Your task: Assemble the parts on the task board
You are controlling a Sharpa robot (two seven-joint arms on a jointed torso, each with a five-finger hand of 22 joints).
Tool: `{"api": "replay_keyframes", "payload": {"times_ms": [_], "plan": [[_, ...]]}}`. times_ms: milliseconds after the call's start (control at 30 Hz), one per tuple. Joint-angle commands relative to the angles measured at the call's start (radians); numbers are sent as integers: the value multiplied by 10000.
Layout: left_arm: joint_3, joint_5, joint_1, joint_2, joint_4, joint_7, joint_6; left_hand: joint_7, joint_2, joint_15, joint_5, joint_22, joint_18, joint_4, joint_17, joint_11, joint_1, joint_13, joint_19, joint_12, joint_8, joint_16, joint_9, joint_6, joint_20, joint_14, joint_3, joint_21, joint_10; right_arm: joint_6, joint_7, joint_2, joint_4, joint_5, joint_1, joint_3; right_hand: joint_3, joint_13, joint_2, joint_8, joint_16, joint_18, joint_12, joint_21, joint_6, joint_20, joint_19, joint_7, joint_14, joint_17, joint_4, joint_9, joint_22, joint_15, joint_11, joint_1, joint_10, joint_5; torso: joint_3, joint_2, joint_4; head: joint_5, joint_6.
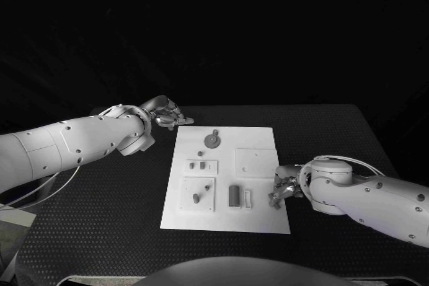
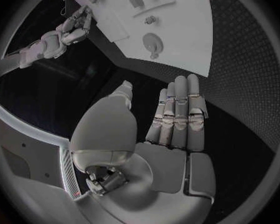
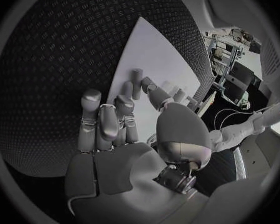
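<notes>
The task board [image 1: 253, 140] lies in the middle of the black surface [image 1: 340, 137], with the grey parts on it: a round disc piece [image 1: 212, 140] near its far end, two small blocks [image 1: 198, 165] at mid-board, and a cylinder [image 1: 233, 196] lying on its side towards its near end. The right hand [image 1: 284, 188] sits at the board's near right edge, just beside the cylinder, thumb and fingers holding a small grey part. The left hand [image 1: 168, 116] hovers off the board's far left corner, released, fingers straight and empty. The likely risk is on the right — fingers crowding the board edge could nudge the whole board or roll the cylinder while the hand grips its part, shifting every part — and the left hand is too far off to steady it
</notes>
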Motion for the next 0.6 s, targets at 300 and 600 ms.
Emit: {"api": "replay_keyframes", "payload": {"times_ms": [300, 600], "plan": [[4, 56, 8, 12, 26, 89, 82, -29, 106, -28, 4, -40, 188, -12, 14, -24, 175, -13, 34, 12, -5, -73, -33, 55, -28, 92, -81, 18, 9, -387, -32, -55, -120, 1422, -237, -175, 188, 12, 371, -305, 23, 318, 9, 6, -143, 31, -49, 245, 28, 170, 20, -59, 18, -6, -1, 578, 75, -33, -6, -1, 9, -7, 38], [4, 37, 8, -3, 32, 77, 99, -34, 169, -30, 10, -69, 177, -17, 17, -27, 320, -16, 39, 11, -17, -96, -62, 82, -31, 107, -151, 18, 20, -1307, 125, -225, 175, 2346, -194, -50, 159, 17, 371, -276, 40, 309, 28, 24, -63, 45, -41, 218, 48, 194, 16, -49, 23, -15, -26, 576, 114, -33, 0, -2, 2, 10, 41]]}}
